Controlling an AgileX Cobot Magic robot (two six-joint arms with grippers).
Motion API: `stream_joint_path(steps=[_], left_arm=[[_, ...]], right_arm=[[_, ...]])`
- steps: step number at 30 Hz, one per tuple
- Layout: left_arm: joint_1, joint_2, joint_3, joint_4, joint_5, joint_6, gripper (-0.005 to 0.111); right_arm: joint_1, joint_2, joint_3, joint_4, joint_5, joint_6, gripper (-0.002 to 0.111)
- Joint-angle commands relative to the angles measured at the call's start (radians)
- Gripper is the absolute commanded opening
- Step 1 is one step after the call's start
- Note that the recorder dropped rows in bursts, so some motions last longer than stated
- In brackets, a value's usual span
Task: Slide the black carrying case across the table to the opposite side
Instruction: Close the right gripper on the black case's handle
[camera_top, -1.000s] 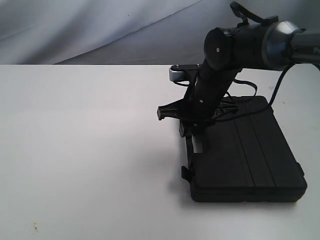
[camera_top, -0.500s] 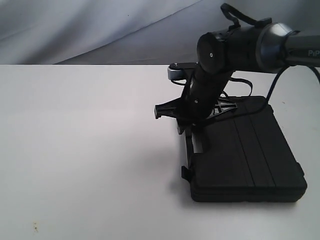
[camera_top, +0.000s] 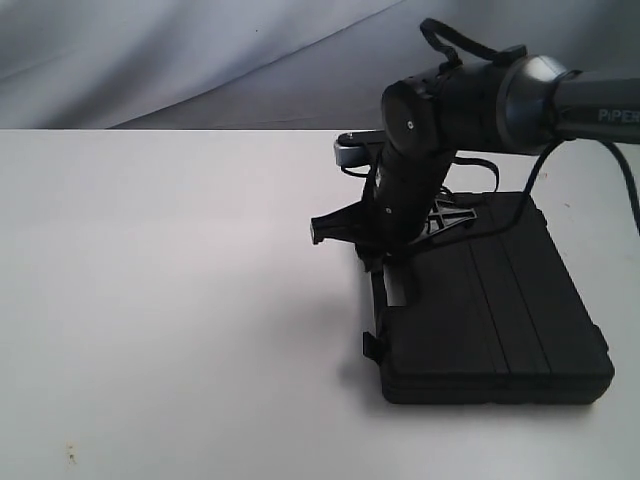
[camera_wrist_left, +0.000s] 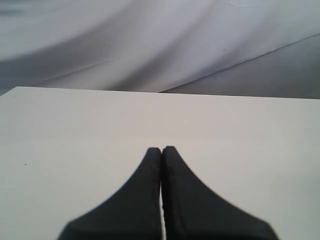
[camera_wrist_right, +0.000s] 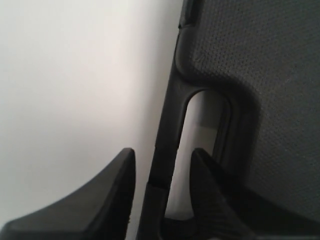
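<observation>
A plain white table (camera_top: 150, 300) is filling most of the exterior view, bare across its left and middle parts except for a few tiny specks (camera_top: 70, 455) near the lower left corner. Behind it, a pale grey cloth backdrop (camera_top: 200, 60) is hanging in soft folds across the top of the frame.

The black carrying case (camera_top: 500, 310) is lying flat on the table in the lower right of the frame, its lid shut, so whatever it is holding is hidden. Its textured top is showing two long grooves, and a small latch (camera_top: 370, 347) is sticking out from its left edge.

The right arm (camera_top: 470, 100) is reaching in from the upper right and pointing down at the case's left edge, with a black cable (camera_top: 485, 165) looping beside it. In the right wrist view the right gripper (camera_wrist_right: 162, 152) is standing part open, its jaws straddling the bar of the case's handle (camera_wrist_right: 167, 105): one finger (camera_wrist_right: 120, 180) is sitting over the bare table outside the bar, and the other finger (camera_wrist_right: 205, 185) is sitting in the handle's slot. Thin gaps are showing on both sides of the bar, so the claw is not squeezing it.

In the left wrist view the left gripper (camera_wrist_left: 161, 150) is hovering over bare tabletop with its jaws pressed together, holding nothing.
</observation>
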Motion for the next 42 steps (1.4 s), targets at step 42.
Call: stream_joint_path(steps=[42], left_arm=[[-0.005, -0.004, 0.005, 0.004, -0.006, -0.001, 0.0]], right_arm=[[0.003, 0.101, -0.004, 0.077, -0.103, 0.041, 0.008]])
